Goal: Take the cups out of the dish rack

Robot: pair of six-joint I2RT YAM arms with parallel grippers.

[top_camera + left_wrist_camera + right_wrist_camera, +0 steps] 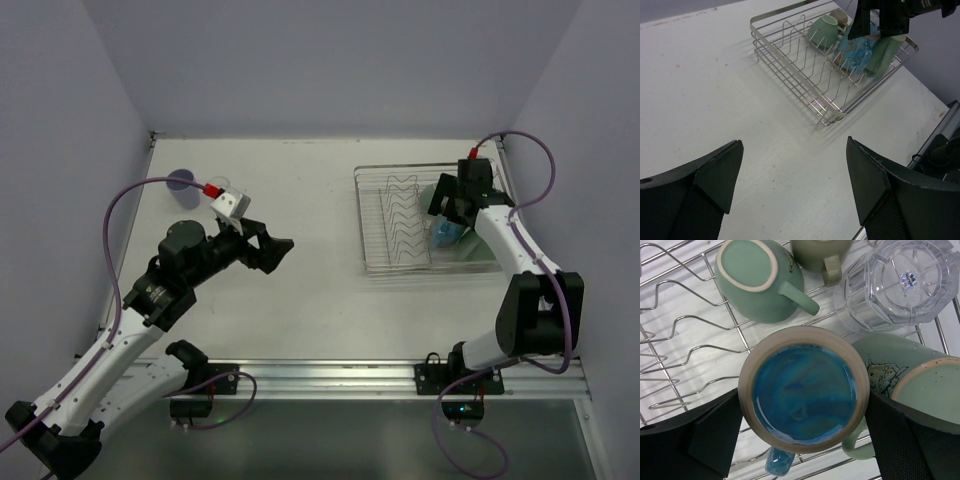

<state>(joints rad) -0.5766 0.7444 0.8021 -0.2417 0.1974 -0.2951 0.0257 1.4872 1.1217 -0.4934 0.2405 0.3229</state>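
Note:
The silver wire dish rack (395, 225) stands at the table's right; it also shows in the left wrist view (790, 55) and the right wrist view (680, 320). My right gripper (803, 394) reaches down into its right side, jaws open on both sides of an upturned blue mug (805, 390). Around it lie a pale green mug (760, 285), a small olive-brown cup (820, 255), a clear glass (900, 282) and a green mug with a drawing (920, 385). A lavender cup (181, 181) stands on the table far left. My left gripper (275, 250) (794, 141) is open and empty above bare table.
Lavender walls close the table at the back and both sides. A metal rail (380, 378) runs along the front edge by the arm bases. The rack's left half holds only zigzag dividers (400, 215).

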